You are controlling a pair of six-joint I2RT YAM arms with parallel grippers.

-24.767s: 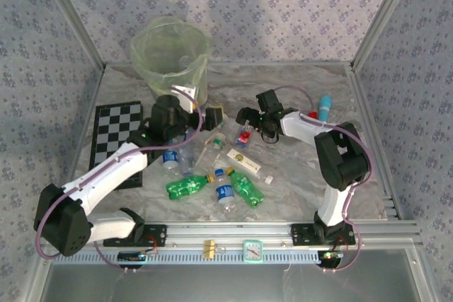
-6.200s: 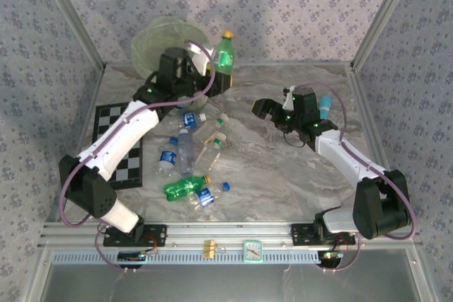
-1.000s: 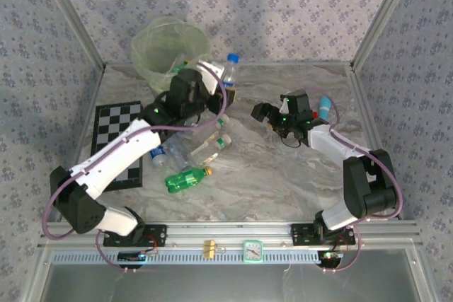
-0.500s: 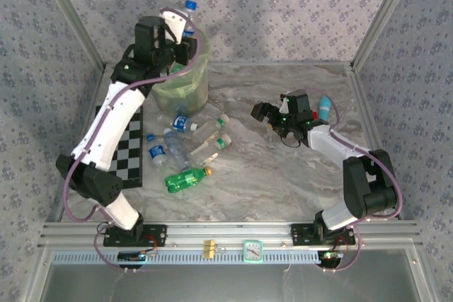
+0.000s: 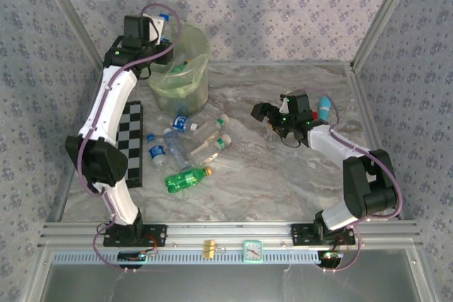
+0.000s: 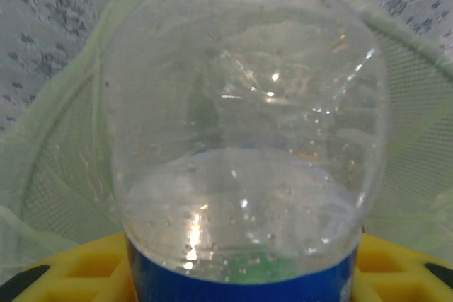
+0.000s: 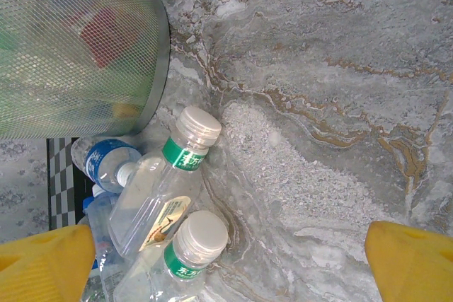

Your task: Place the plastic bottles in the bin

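My left gripper (image 5: 156, 28) is raised at the far left rim of the bin (image 5: 190, 84) and is opening on a clear bottle with a blue label (image 6: 241, 139); its blue cap (image 5: 164, 17) points up over the bin's mouth. The pale green liner (image 6: 60, 167) lies behind it, and other bottles lie inside the bin. On the table lie blue-labelled bottles (image 5: 182, 124), two clear white-capped bottles (image 7: 166, 189), and a green bottle (image 5: 185, 178). To the right of that pile hangs my right gripper (image 5: 272, 114), open and empty, yellow fingertips (image 7: 42, 259) wide apart.
A checkerboard (image 5: 133, 143) lies left of the pile, under the left arm. A cyan-and-white tube (image 5: 325, 107) sits behind the right arm. The bin's mesh wall (image 7: 71, 47) stands beside the white-capped bottles. Patterned walls close off the back and sides.
The left arm has swung up and to the left with the blue-capped bottle, from beside the bin to its far left rim. The right arm has risen a little.
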